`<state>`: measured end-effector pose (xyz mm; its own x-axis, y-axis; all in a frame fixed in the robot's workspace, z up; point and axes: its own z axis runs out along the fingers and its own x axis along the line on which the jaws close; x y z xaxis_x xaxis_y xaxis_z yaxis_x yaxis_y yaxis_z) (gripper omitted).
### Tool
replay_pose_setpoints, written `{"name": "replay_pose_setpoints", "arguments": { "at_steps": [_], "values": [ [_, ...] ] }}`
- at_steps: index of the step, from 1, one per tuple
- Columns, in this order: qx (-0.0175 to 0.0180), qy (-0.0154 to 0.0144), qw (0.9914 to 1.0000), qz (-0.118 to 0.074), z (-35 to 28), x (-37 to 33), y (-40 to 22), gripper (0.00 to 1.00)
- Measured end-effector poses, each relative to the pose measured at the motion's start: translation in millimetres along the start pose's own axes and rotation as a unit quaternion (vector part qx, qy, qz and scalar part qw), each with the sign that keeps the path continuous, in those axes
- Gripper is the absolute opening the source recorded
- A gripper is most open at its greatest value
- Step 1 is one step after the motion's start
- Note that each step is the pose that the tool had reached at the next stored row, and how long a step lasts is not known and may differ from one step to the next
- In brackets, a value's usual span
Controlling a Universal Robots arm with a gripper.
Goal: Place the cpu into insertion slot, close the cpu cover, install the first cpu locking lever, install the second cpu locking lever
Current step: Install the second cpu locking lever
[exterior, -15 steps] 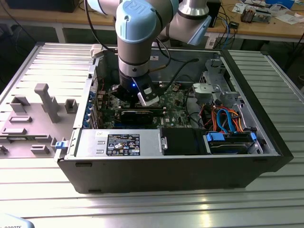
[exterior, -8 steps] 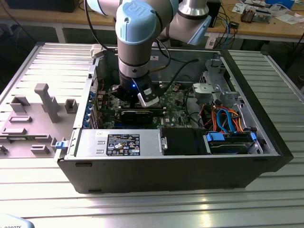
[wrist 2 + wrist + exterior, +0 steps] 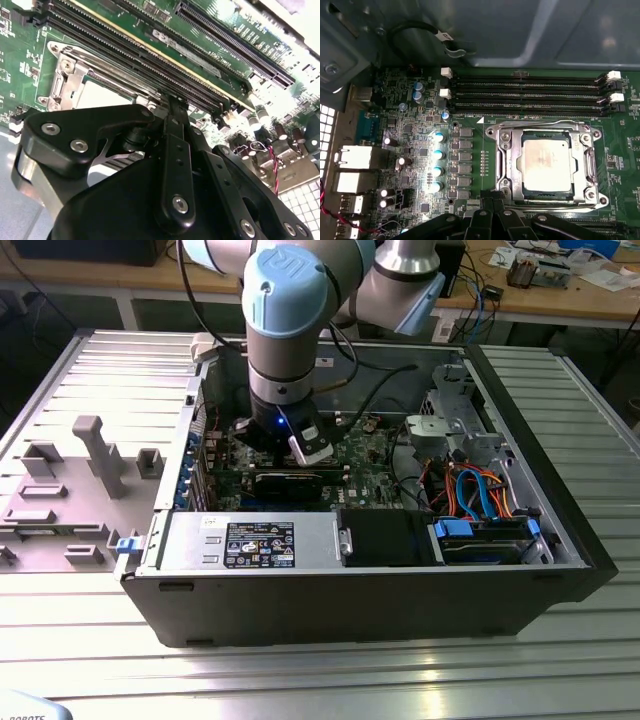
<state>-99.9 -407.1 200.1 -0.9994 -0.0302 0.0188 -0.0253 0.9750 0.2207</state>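
Observation:
The cpu (image 3: 546,165), a small square chip with a silvery top, lies flat in the insertion slot (image 3: 600,200) on the green motherboard. The cpu cover (image 3: 515,167), a thin silver frame, lies down around the chip's edges. A thin wire lever (image 3: 545,122) runs along the socket's side nearest the memory slots. My gripper (image 3: 493,200) sits at the opposite socket edge, black fingers together, nothing visible between them. In the second wrist view the gripper (image 3: 172,102) hangs low beside the cpu (image 3: 97,95) and cover (image 3: 67,80). In the exterior view the gripper (image 3: 290,445) is inside the open computer case.
Long black memory slots (image 3: 530,92) run beside the socket. Capacitors (image 3: 438,160) and rear ports (image 3: 355,157) stand nearby, and the case wall (image 3: 520,30) rises behind. A drive cage with blue and orange cables (image 3: 480,495) fills the exterior view's right. A grey fixture (image 3: 95,455) sits outside the case.

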Motion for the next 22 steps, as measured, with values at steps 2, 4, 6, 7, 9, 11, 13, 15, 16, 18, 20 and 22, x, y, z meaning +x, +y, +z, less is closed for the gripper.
{"name": "replay_pose_setpoints", "arguments": {
  "at_steps": [2, 4, 6, 7, 9, 11, 13, 15, 16, 18, 20, 22],
  "values": [
    [0.0001, 0.0001, 1.0, 0.0, 0.1, 0.9, 1.1, 0.11],
    [0.0, 0.0001, 1.0, 0.0, 0.5, 1.6, 2.4, 0.11],
    [-0.0004, 0.0, 1.0, 0.0, 0.9, 1.8, 3.2, 0.11],
    [-0.0006, 0.0, 1.0, 0.0, 1.0, 1.8, 3.4, 0.11],
    [-0.001, 0.0, 1.0, 0.0, 1.2, 2.0, 3.6, 0.11],
    [-0.0017, 0.0001, 1.0, 0.0, 1.5, 2.0, 3.8, 0.11],
    [-0.0021, 0.0, 1.0, 0.0, 1.9, 2.1, 3.8, 0.11],
    [-0.0024, 0.0, 1.0, 0.0, 2.0, 2.3, 3.8, 0.11],
    [-0.0024, 0.0, 1.0, 0.0, 1.7, 2.7, 3.8, 0.11],
    [-0.0024, 0.0, 1.0, 0.0, -0.2, 2.9, 4.2, 0.11],
    [-0.0024, 0.0001, 1.0, 0.0, -4.4, 3.1, 5.2, 0.11],
    [-0.0024, 0.0001, 1.0, 0.0, -13.5, 3.4, 7.2, 0.11]
  ]
}}
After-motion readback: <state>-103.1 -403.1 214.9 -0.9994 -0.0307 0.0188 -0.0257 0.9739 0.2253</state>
